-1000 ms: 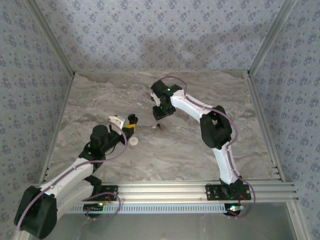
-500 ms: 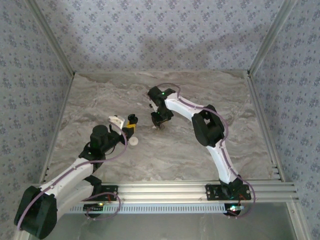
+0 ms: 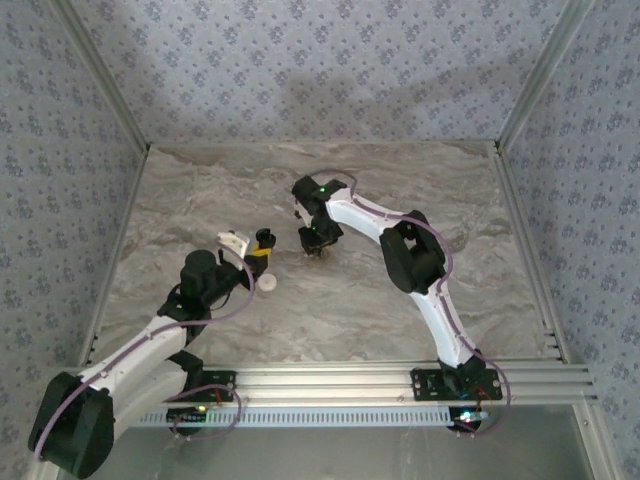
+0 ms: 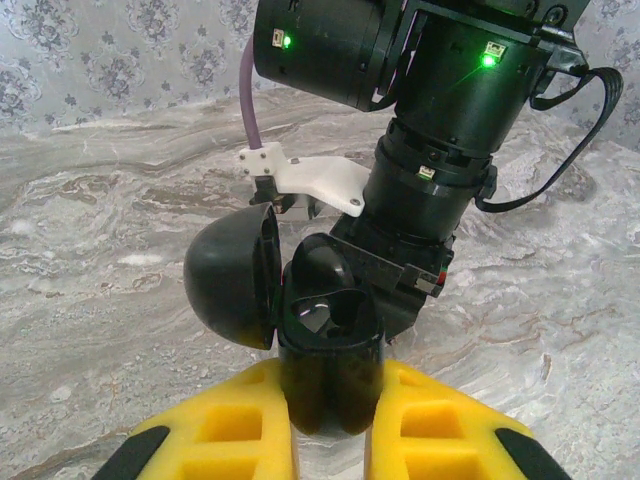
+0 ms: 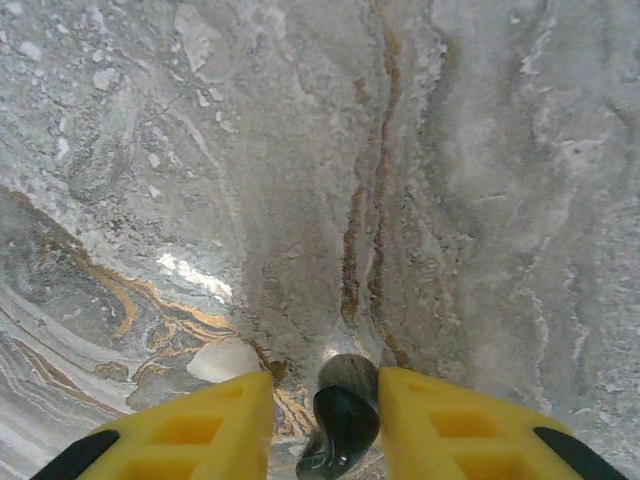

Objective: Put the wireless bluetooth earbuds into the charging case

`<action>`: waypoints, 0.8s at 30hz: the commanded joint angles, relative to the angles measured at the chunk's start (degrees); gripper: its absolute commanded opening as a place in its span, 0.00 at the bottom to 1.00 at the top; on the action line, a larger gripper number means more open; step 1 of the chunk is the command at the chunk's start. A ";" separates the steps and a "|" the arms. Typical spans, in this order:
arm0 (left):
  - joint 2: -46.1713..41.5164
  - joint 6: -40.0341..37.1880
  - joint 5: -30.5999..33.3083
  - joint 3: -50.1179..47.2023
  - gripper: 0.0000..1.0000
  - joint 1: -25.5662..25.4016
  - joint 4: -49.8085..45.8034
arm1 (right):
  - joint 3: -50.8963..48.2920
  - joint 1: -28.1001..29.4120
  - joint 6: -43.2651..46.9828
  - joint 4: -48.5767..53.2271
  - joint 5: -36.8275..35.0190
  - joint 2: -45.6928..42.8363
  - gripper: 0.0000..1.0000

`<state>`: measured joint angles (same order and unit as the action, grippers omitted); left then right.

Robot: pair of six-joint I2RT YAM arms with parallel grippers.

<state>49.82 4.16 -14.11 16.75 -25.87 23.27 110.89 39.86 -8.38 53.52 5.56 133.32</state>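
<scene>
Nearest the bases, on the left of the table (image 3: 400,300), we see the left arm reaching forward, with a small white disc (image 3: 268,284) lying on the marble just beside its tip. The left gripper (image 4: 330,405) is clamped tight on the charging case (image 4: 330,345), its yellow fingers (image 4: 225,430) pressing the black body from both sides and holding it upright. The domed lid (image 4: 228,290) is hinged open, hanging to the left in the wrist view. The wells face up toward that camera, but they are dark, and we cannot tell whether a bud sits in them.

A little farther out, to the right of the case, the right gripper (image 5: 325,425) points down at the table. Its jaws stand partly apart, and between them one earbud (image 5: 345,410), dark and glossy, lies on the marble. In the wrist view it sits close against the right-hand finger. We cannot tell whether they touch, but a clear gap separates it from the other finger, so the bud is bracketed, not pinched.

From the left wrist camera, the right arm's wrist (image 4: 440,150), showing two green lights, stands directly behind the open case. Bud and case are therefore near each other but apart. Beyond both arms the marble runs on to the patterned walls (image 3: 320,70).
</scene>
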 commanded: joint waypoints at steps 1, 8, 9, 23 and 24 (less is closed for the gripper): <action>-1.14 -0.18 -0.43 0.87 0.10 0.34 0.16 | 1.78 0.22 -1.24 1.58 0.35 1.76 0.35; -1.31 -0.27 -0.55 0.74 0.10 0.29 0.05 | 1.78 0.18 -2.03 2.20 -0.51 2.21 0.31; -1.31 -0.25 -0.53 0.74 0.10 0.30 0.08 | 1.79 0.22 -2.17 2.44 -0.68 2.16 0.31; -1.32 -0.43 -0.59 0.63 0.10 0.29 -0.03 | 1.93 0.15 -2.60 3.85 -2.60 2.11 0.29; -1.39 -0.45 -0.57 0.63 0.10 0.29 -0.09 | 1.94 0.27 -2.60 3.88 -2.72 2.08 0.29</action>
<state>49.50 4.14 -14.11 16.75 -25.87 22.50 111.48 39.90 -10.09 54.28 4.43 133.73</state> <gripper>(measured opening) 0.173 0.292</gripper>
